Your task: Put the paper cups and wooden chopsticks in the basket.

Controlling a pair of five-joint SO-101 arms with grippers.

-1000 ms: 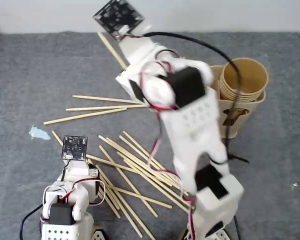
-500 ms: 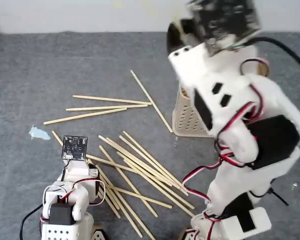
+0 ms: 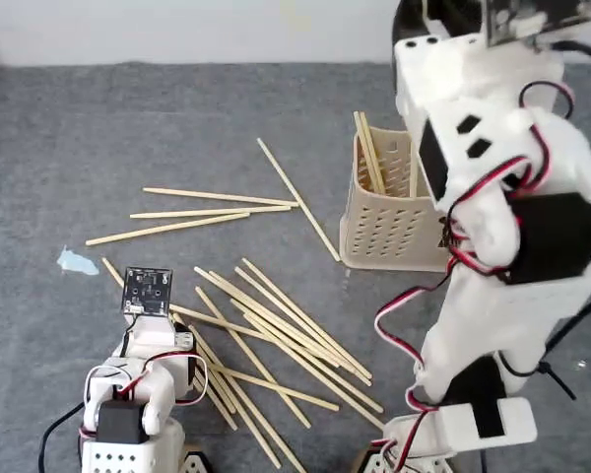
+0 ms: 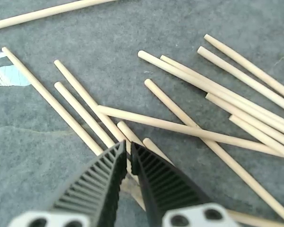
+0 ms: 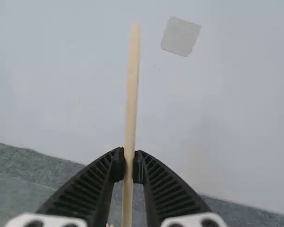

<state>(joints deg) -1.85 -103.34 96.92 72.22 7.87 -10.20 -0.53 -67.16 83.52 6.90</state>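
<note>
- Swung rightward since the earlier frames, the right arm [image 3: 502, 246] has uncovered the basket [image 3: 389, 232] at centre-right, holding standing chopsticks [image 3: 369, 153].
- Right pincer [image 5: 128, 165] grips one chopstick [image 5: 131, 85].
- Left pincer [image 4: 129, 151], closed and empty, hangs over loose chopsticks [image 4: 189, 130], lower centre.

pale tan chopsticks [image 3: 217, 197]; beige basket [image 3: 389, 232], dotted hole grid; grey mat [image 3: 79, 128]; light-blue scrap [image 3: 77, 262], perhaps tape.

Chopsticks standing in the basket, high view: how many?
3 chopsticks: a leaning pair at the basket's end away from the right arm, an upright one beside it; that arm may hide more.
</note>
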